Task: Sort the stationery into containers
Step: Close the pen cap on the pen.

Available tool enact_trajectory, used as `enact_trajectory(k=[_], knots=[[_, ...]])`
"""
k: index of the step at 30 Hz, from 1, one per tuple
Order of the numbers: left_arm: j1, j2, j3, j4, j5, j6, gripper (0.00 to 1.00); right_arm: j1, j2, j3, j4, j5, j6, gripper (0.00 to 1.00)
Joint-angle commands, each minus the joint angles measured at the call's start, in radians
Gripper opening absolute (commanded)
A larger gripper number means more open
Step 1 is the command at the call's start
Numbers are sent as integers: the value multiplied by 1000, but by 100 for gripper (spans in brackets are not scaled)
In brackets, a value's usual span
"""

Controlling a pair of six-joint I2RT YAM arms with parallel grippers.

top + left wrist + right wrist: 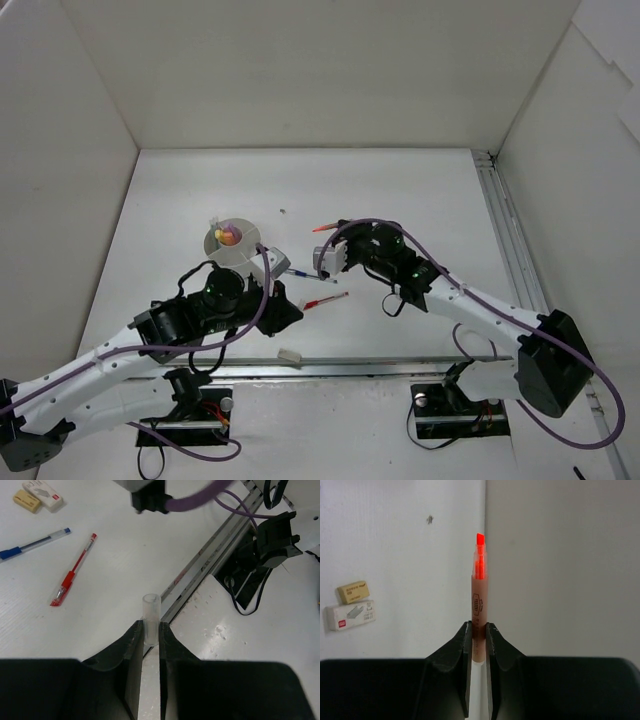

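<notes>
Overhead, the round white plastic cup [215, 250] sat left of centre, markers [228, 236] inside. Left wrist: the left gripper [150, 627] pinched a translucent tubular cap [150, 607]. Right wrist: the right gripper [479, 626] clamped a slim orange marker [479, 600]

Blue pen [32, 542]: one end cut off by the left wrist view's left edge.
White eraser [44, 492]: top cut by the upper edge; print unreadable.
Clear cap [150, 615]: lower end visible between left gripper [150, 630] fingers.
Orange marker [479, 600]: tail visible between right gripper [478, 632] fingers.
Cup [210, 245]: contents too small to identify.
</notes>
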Motion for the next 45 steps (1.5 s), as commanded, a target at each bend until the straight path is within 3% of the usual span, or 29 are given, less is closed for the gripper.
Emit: enact_trajectory(k=[1, 5, 7, 10, 13, 20, 34, 45], knots=[[32, 30, 12, 83, 76, -50, 0, -11, -130, -17, 216, -211, -126, 0], [66, 48, 2, 113, 149, -69, 0, -16, -257, -114, 147, -374, -240, 0], [77, 45, -5, 133, 189, -79, 0, -58, -302, -82, -61, -518, -289, 0], [100, 37, -25, 161, 223, -95, 0, -85, -308, -11, -233, -580, -313, 0], [112, 36, -45, 196, 275, -112, 0, -83, -296, -55, -257, -615, -447, 0], [132, 100, -36, 222, 360, -142, 0, -77, -264, -56, -327, -594, -617, 0], [196, 157, -88, 351, 514, -207, 0, -30, -321, -75, -405, -619, -700, 0], [196, 177, -99, 376, 547, -214, 0, 15, -317, -60, -404, -563, -702, 0]])
